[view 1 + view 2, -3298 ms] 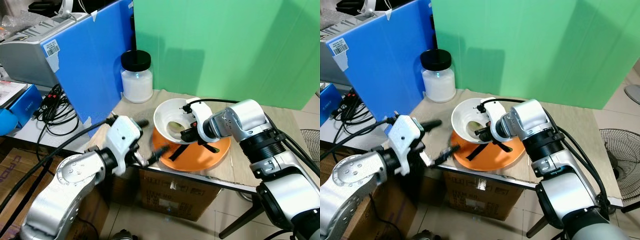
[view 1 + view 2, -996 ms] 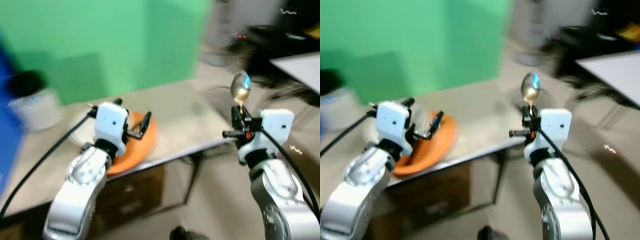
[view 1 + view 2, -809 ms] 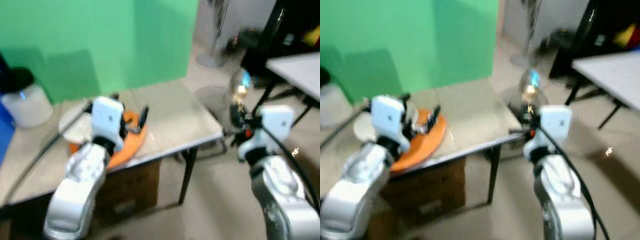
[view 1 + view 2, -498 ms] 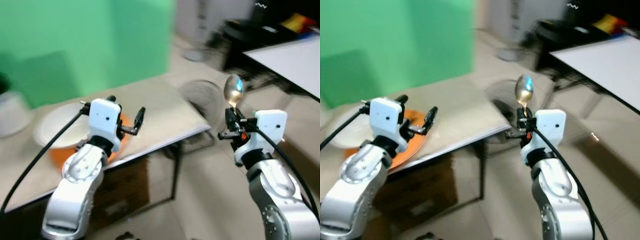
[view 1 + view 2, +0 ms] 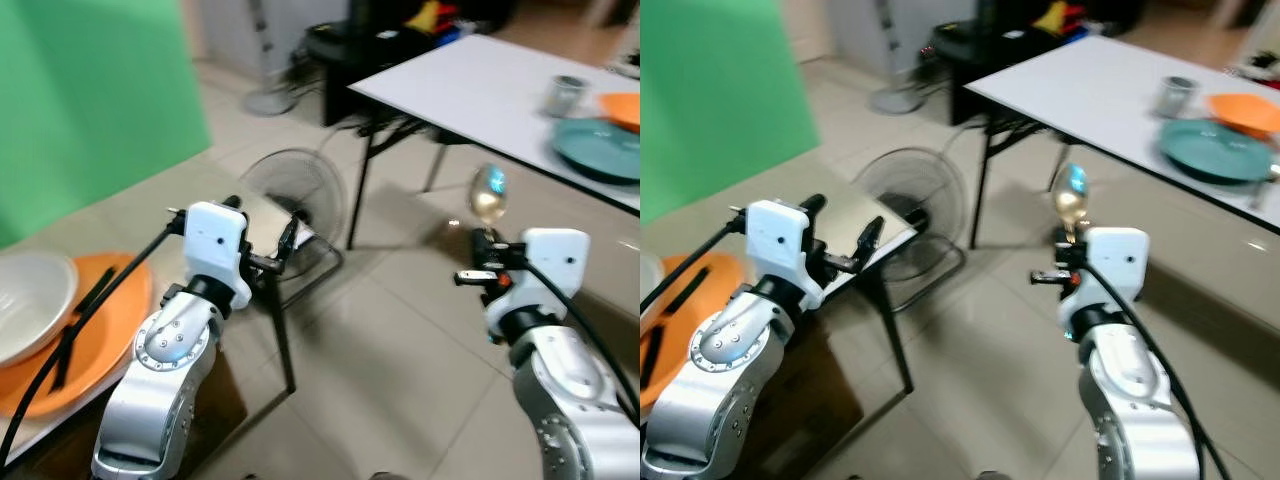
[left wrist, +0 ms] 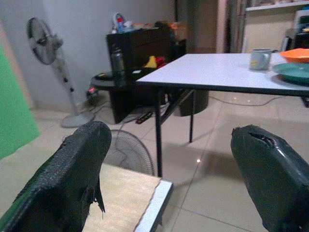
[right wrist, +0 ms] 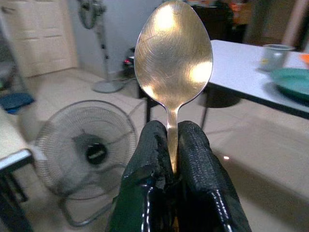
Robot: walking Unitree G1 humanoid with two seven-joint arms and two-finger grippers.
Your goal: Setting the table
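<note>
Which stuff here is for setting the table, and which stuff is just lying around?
For the job:
spoon, held upright in the right gripper
white table with the teal plate, orange dish and mug
white bowl on the orange plate

Just lying about:
floor fan
standing fan
green board

A round floor fan (image 7: 96, 153) lies on the tiled floor (image 7: 270, 193) beyond the left jaws. Past the left jaws stand a pedestal fan (image 6: 43, 35) and a black cabinet (image 6: 140, 48)
</note>
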